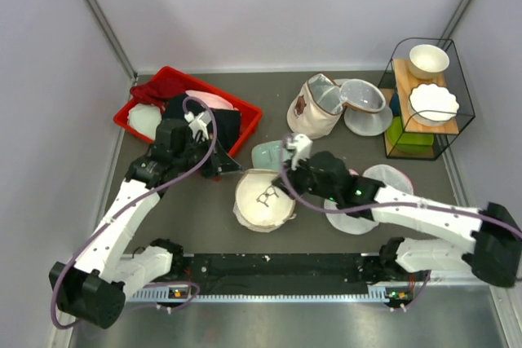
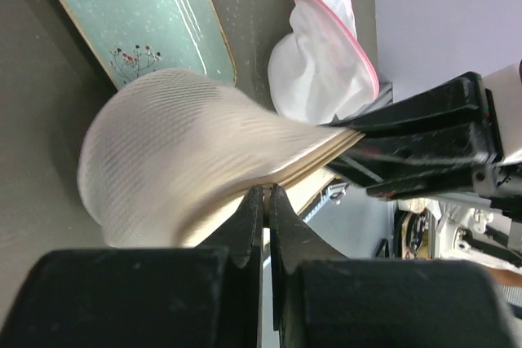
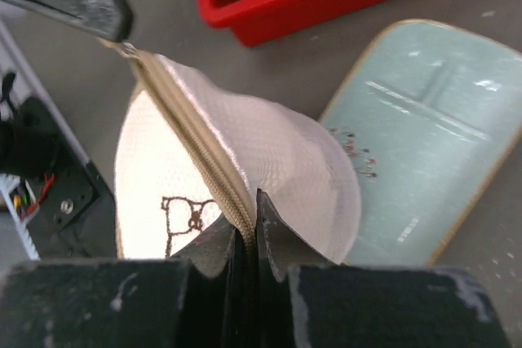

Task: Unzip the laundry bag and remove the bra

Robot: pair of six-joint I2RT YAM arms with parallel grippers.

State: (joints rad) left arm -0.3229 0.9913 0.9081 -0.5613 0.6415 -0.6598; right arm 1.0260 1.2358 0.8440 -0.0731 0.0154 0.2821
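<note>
The cream-white laundry bag (image 1: 263, 199) is held up over the table's middle, its face with the bra icon (image 3: 183, 216) up. My left gripper (image 1: 235, 170) is shut on the bag's left edge, at the end of the zip (image 2: 266, 189). My right gripper (image 1: 286, 179) is shut on the zip seam at the bag's right edge (image 3: 249, 219). The two grippers hold the beige zip (image 3: 183, 132) stretched between them, and its teeth look closed along the length that shows. The bag's padded side (image 2: 171, 160) bulges downward. The bra is hidden.
A red bin (image 1: 249, 112) of garments stands at the back left. A teal tray (image 1: 267, 154) lies just behind the bag. A beige pouch (image 1: 312, 109) and a glass lid (image 1: 364, 101) sit further back. Pink-trimmed mesh bags (image 1: 383, 178) lie under the right arm. A wire rack (image 1: 426, 99) holds bowls.
</note>
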